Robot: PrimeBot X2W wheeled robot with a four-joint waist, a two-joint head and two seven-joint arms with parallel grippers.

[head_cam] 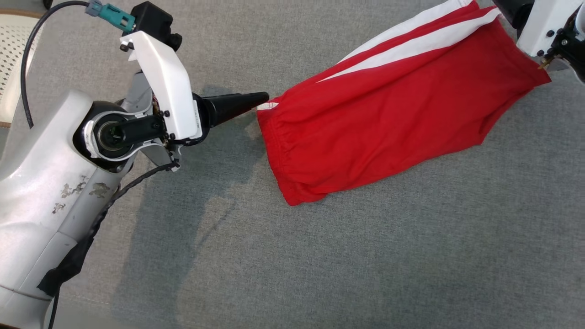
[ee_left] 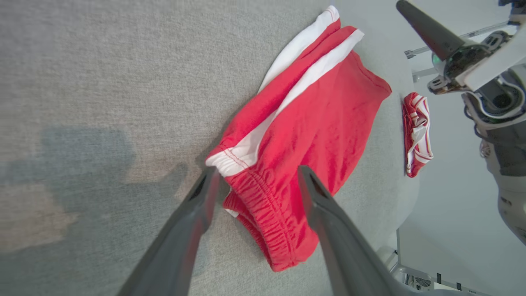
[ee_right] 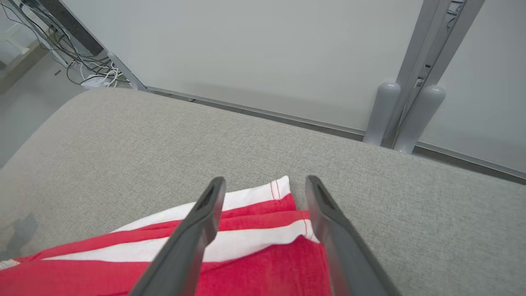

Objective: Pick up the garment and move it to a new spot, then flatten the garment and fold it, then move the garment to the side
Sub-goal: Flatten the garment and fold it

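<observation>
The garment [head_cam: 388,123] is a pair of red shorts with white side stripes, lying folded and flat on the grey fabric surface [head_cam: 320,256]. My left gripper [head_cam: 263,98] sits at the waistband's far corner. In the left wrist view it [ee_left: 257,176] is open, its fingers astride the elastic waistband [ee_left: 263,205] and holding nothing. My right gripper [ee_right: 265,183] is open over the striped hem corner [ee_right: 279,193], with no cloth pinched. Its white wrist [head_cam: 544,27] hangs over the shorts' leg end.
A second red-and-white striped cloth [ee_left: 417,133] lies at the surface's edge. A pale perforated seat [head_cam: 11,45] stands at the far left. Behind the surface are a wall, two grey posts [ee_right: 404,115] and floor cables [ee_right: 82,70].
</observation>
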